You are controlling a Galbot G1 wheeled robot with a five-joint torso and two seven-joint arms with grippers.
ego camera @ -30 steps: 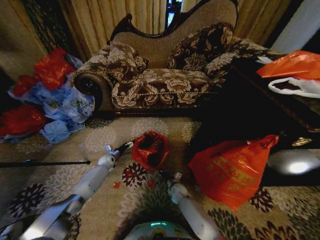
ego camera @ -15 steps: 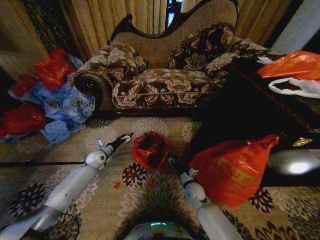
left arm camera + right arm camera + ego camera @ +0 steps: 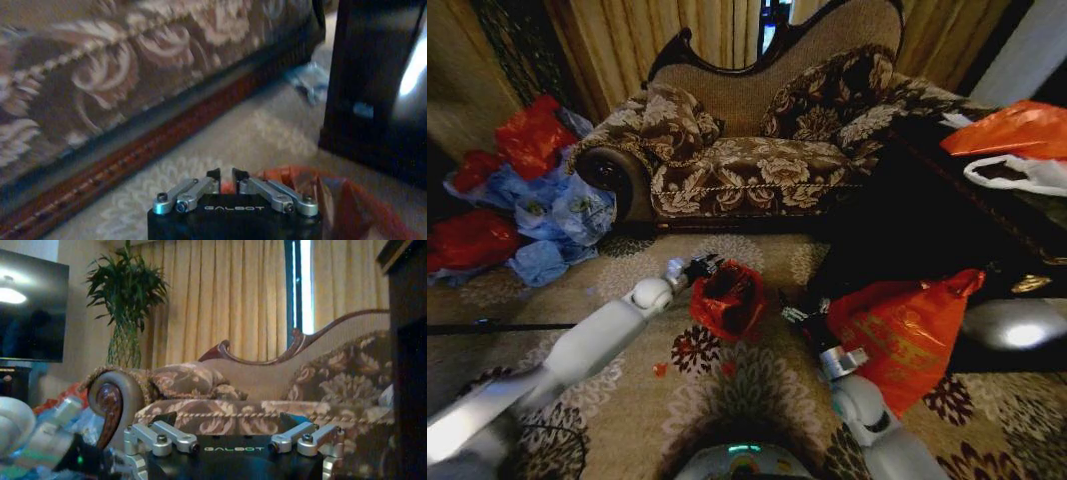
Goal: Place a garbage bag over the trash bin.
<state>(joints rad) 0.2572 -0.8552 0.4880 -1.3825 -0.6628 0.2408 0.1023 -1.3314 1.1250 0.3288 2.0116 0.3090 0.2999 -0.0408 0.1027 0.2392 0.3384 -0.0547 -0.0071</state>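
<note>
Garbage bag [image 3: 726,298] stands mouth-up; left claw [image 3: 704,266] pinched together at its rim; right claw [image 3: 793,312] spread apart.

Sofa [image 3: 747,150]; orange bag [image 3: 897,340]; possibly television [image 3: 33,310].

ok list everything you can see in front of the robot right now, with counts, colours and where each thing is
garbage bag: one, glossy red, on the carpet at centre, draped over the trash bin
trash bin: one, hidden under the bag, colour not visible
large bag: one, orange-red with yellowish print, on the carpet right of the garbage bag
bag pile: several, red and blue, on the floor at far left
sofa: one, brown floral, behind the bin
dark cabinet: one, at right, with an orange bag and a white bag on top
potted plant: one, green, by the curtains
left tool: shut, at the garbage bag's upper left edge
right tool: open, between the garbage bag and the large bag
</note>
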